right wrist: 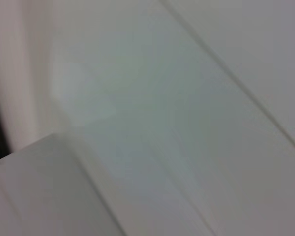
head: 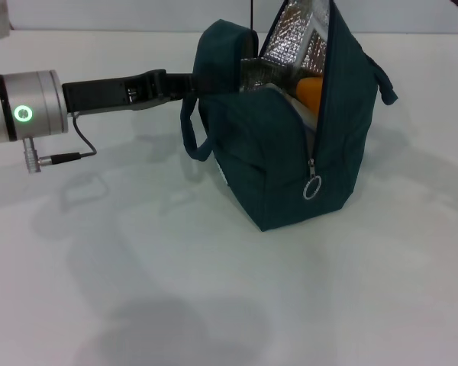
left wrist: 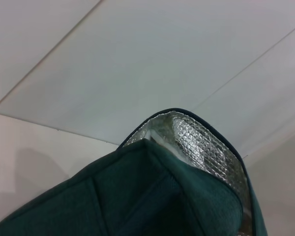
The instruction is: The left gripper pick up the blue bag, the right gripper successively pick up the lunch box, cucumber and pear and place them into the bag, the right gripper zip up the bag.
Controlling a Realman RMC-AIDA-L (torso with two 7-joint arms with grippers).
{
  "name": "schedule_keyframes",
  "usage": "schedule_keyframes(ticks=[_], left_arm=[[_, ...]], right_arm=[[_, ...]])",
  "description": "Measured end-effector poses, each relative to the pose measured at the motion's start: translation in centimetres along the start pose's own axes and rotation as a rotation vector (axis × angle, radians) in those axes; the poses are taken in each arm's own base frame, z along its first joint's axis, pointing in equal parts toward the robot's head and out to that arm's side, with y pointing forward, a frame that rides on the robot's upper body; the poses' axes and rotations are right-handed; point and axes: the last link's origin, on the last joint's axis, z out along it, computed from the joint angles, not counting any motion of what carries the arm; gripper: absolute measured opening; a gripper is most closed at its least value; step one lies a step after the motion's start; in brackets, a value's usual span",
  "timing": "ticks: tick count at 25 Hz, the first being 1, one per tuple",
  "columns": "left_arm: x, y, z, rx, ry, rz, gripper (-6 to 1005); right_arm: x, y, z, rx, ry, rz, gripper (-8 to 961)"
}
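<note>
The blue bag (head: 290, 145) is seen standing upright on the white table (head: 137, 290), its open zipper running up the near end, with the ring pull (head: 312, 187) low. The left gripper (head: 189, 84) is extended level from the left, clamped on the bag's upper edge. The pear (head: 311, 91) is glimpsed inside.

My left arm's wrist (head: 23, 114) is a chunky silver cylinder with a dark band round it and a glowing green ring light on its side. Just under that light a small silver plug sticks out, with a thin grey cable looping from it up toward the black part. Past the wrist, on the far side from the light, comes the left gripper (head: 189, 85), boxy matte black.
</note>
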Motion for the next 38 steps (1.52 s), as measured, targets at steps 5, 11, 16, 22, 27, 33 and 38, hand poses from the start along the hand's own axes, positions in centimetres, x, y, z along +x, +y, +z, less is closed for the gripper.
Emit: schedule_keyframes(ticks=[5,11,16,22,27,33,38], left_arm=[[0.1,0.0,0.0,0.003,0.001,0.000,120],[0.0,-0.3,-0.1,0.015,0.008,-0.006,120],[0.0,-0.3,0.0,0.019,0.011,-0.010,119],[-0.1,-0.3,0.0,0.018,0.011,-0.011,119],[-0.2,-0.3,0.2,0.014,0.010,-0.012,118],[-0.5,-0.3,0.3,0.012,0.007,-0.014,118],[-0.6,-0.3,0.2,0.012,0.007,-0.009,117]], right_arm=[[0.5,1.8,-1.8,-0.114,0.110,-0.142,507],[4.1,0.7,-2.4,-0.065,0.365,-0.187,501],[8.3,-1.1,-0.3,0.025,0.525,-0.229,500],[10.7,-2.4,2.9,0.049,0.638,-0.279,499],[10.9,-3.1,4.8,0.061,0.652,-0.287,499],[11.0,-3.1,6.6,0.036,0.668,-0.286,498],[11.6,-3.3,7.9,0.020,0.743,-0.301,498]])
